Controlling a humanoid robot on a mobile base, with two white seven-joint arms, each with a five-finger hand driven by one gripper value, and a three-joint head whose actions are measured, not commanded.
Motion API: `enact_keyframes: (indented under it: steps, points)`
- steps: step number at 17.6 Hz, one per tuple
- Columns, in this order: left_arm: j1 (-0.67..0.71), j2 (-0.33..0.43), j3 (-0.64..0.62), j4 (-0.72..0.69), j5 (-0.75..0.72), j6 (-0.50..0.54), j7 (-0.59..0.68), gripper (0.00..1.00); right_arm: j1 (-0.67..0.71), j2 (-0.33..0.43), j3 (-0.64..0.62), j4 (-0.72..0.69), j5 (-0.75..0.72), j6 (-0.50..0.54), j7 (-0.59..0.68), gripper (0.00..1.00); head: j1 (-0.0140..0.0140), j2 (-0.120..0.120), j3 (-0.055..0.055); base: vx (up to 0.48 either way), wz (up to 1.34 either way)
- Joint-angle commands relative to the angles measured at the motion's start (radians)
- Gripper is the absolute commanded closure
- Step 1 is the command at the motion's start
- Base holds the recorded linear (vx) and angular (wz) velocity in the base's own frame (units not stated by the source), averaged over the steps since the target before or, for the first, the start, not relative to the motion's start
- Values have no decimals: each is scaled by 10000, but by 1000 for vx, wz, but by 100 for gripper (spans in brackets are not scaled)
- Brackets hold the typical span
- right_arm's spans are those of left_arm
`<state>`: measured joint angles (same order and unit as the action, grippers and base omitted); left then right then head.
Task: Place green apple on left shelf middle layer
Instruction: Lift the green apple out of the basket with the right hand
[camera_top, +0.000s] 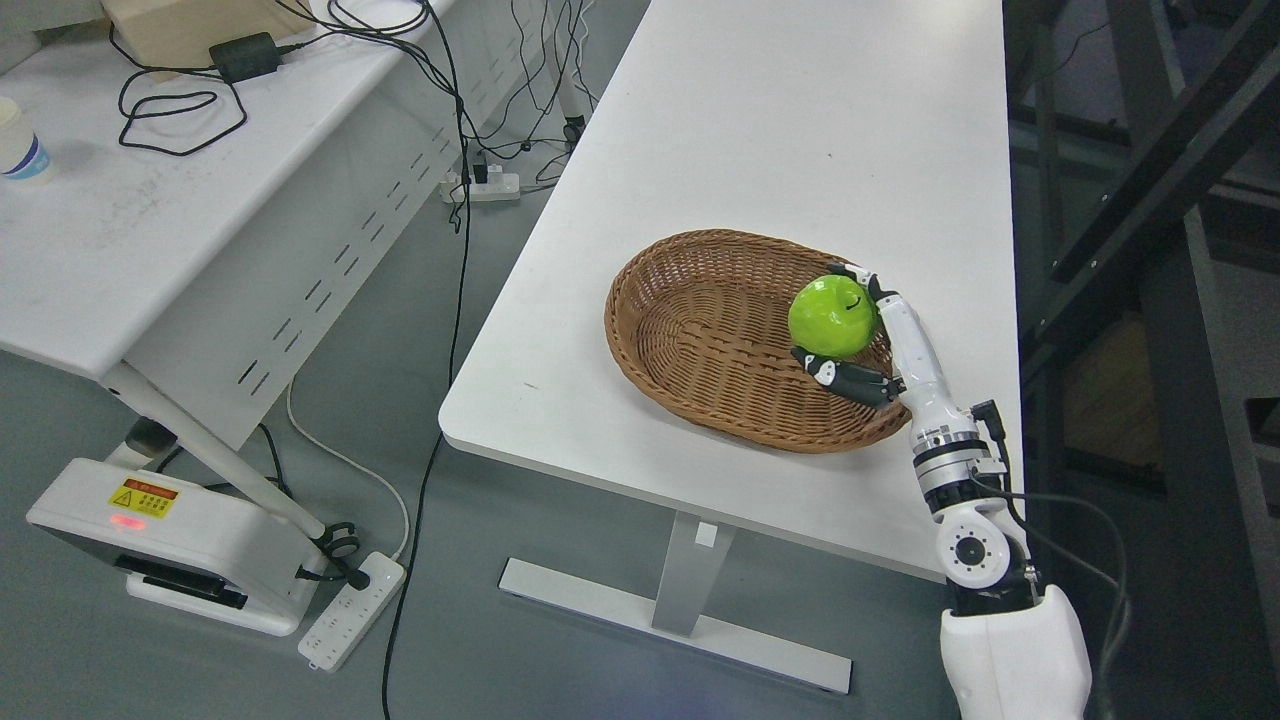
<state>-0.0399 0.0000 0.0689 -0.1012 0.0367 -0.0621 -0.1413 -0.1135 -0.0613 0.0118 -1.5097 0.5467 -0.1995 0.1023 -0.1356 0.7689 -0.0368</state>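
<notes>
A shiny green apple (831, 316) is held over the right part of a brown wicker basket (700, 340) on the white table (760, 130). My right hand (850, 330) is shut on the apple, its fingers (852, 378) curled under and over it. The right arm rises from the lower right corner. Whether the apple is lifted off the basket floor or still touches it cannot be told. The left arm does not show.
A dark metal shelf frame (1150, 200) stands along the right edge. A second white desk (150, 200) with cables and a black adapter (243, 56) is at the left. Power strips (352, 610) and cords lie on the grey floor between the tables.
</notes>
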Motion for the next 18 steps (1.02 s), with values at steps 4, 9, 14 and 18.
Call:
enact_keyframes:
  steps: [4, 9, 14, 18]
  points:
    - [0, 175, 1, 0, 1, 38, 1, 0, 1135, 439, -1759, -1915, -1524, -229, -179, 100, 0, 0, 0, -1, -11]
    - [0, 175, 1, 0, 1, 38, 1, 0, 1410, 439, -1713, -1930, -1571, -306, -210, 100, 0, 0, 0, -37, -91]
    - [0, 175, 1, 0, 1, 38, 1, 0, 1947, 439, -995, -1869, -1571, -260, -164, 100, 0, 0, 0, -90, -235]
    - [0, 175, 1, 0, 1, 54, 1, 0, 2331, 439, -547, -1869, -1571, -245, -194, 100, 0, 0, 0, -79, -284]
